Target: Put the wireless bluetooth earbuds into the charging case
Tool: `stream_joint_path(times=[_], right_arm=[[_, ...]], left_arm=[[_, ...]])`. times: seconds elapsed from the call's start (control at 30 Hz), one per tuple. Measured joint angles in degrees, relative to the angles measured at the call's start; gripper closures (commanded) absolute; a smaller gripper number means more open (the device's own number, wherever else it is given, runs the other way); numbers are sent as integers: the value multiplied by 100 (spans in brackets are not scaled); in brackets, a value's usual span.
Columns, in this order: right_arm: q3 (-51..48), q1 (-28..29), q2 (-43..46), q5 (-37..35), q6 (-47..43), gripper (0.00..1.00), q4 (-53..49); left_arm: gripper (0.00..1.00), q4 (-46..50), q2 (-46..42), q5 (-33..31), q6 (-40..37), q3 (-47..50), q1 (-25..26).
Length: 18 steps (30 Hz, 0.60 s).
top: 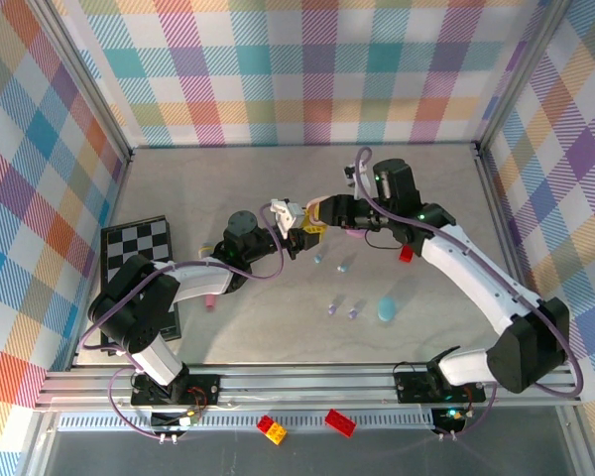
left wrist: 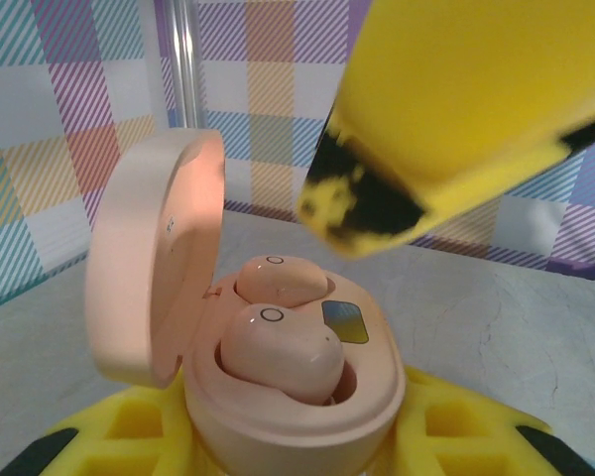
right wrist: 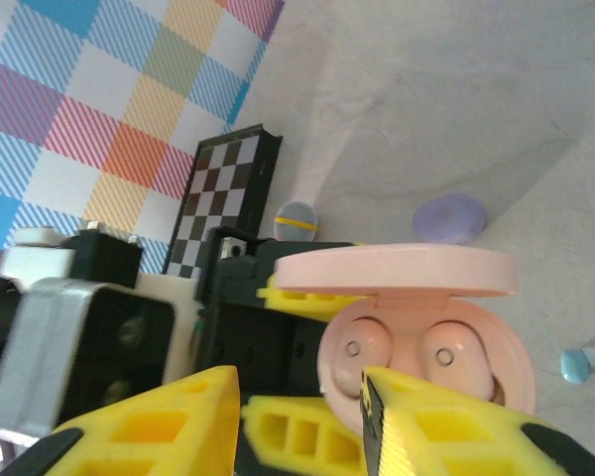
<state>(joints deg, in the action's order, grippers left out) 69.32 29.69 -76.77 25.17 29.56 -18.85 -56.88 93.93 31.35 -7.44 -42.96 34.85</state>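
Far left, a checkerboard [top: 137, 241] lies flat on the table [top: 228, 188]. At centre, the left gripper [top: 297, 238] has its yellow fingers [left wrist: 109, 436] clamped on the base of a pink charging case [left wrist: 297, 421], whose lid [left wrist: 154, 258] stands open. Two pink earbuds [left wrist: 278, 352] sit side by side in its wells. Just right of the case hovers the right gripper [top: 320, 216], its fingers [right wrist: 149, 421] apart and gripping nothing. Nearer the bases, two teal earbuds [top: 317, 260] and lavender earbuds [top: 332, 309] lie loose on the table, with a teal case [top: 387, 310] to their right. A red block [top: 406, 254] sits beside the right arm.
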Motion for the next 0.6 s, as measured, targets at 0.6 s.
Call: stream_joint_path(times=[0.6], right_arm=[[2120, 0, -1213, -494, -811, 59, -1235]], left_arm=[[70, 2, -2, 26, -186, 0, 0]])
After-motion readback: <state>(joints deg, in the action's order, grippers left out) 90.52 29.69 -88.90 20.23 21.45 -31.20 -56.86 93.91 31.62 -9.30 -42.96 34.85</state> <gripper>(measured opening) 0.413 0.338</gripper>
